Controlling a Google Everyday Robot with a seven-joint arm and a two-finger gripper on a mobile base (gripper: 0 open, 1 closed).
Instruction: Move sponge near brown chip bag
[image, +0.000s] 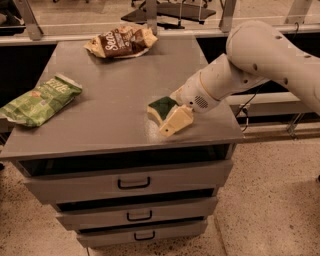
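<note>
The gripper (172, 122) sits low at the front right of the desk (110, 85), its pale tip angled down toward the front edge and pressed right up against the sponge (160, 106). From this angle I cannot tell how wide it is set or whether it has real hold of the sponge. The sponge lies green side up, just left of the gripper and close to the desk's front edge. To do this step well, the grasp should be made sure before any travel, squeezing the foam across its short sides so it does not squirm out. The sponge should probably then be lifted only a little and carried diagonally to the far left. The brown chip bag (121, 41) lies at the back edge, well apart from the sponge, and the sponge should come down beside it rather than on its crinkled foil. The white arm (240, 65) reaches in from the right, so the route across bare desk looks free. A light green chip bag (40, 98) overhangs the left edge, well off that line. The desk top is flat, grey and smooth, over three drawers (134, 182) with dark handles. It stands on a speckled floor (270, 200), with metal framing behind it.
</note>
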